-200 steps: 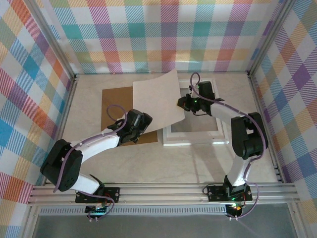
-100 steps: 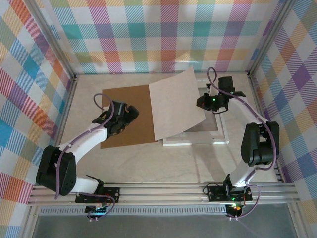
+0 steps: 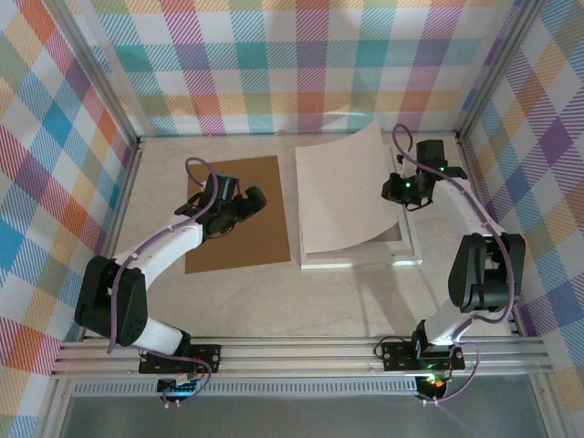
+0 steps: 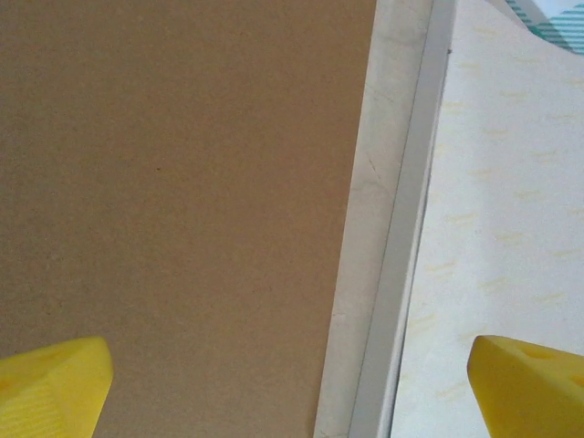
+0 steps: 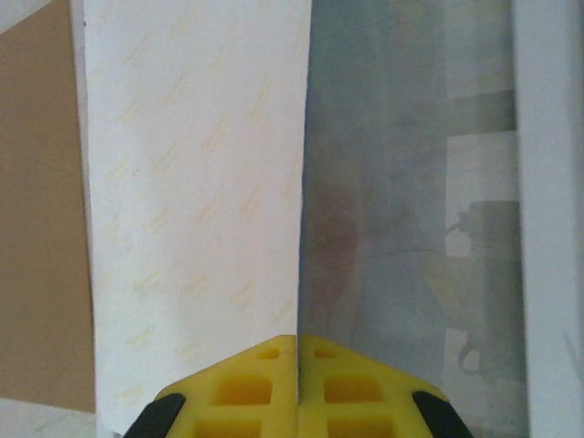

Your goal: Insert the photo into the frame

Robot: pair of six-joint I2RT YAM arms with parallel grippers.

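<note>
**Top view.** The left arm (image 3: 164, 246) runs from its base at the near left edge up and to the right, low over the table (image 3: 237, 301). The left gripper (image 3: 248, 201) sits above the brown board (image 3: 246, 239), near the board's right half, and points toward the frame (image 3: 365, 262). It is well apart from the photo (image 3: 342, 196). The right arm (image 3: 476, 246) rises along the right side and folds back to the left. The right gripper (image 3: 392, 190) meets the photo's right edge. The photo lies white back up over the frame. Its right side is lifted and curved, and its left side is low on the frame's left border.

**Left wrist view.** The left gripper (image 4: 290, 388) is spread wide, with one yellow tip at each lower corner, and it holds nothing. The board (image 4: 182, 182) lies under the left tip. To the right come a strip of table (image 4: 360, 228), the frame's border (image 4: 406, 274) and then the photo's back (image 4: 502, 228).

**Right wrist view.** The right gripper (image 5: 297, 351) is fully closed, pinching the photo's edge. The photo (image 5: 192, 201) extends to the left of the closed jaws, back side showing. The frame's pane (image 5: 411, 228) lies below and to the right, ahead of the white border (image 5: 547, 228). The board (image 5: 36, 228) is at the far left.
</note>
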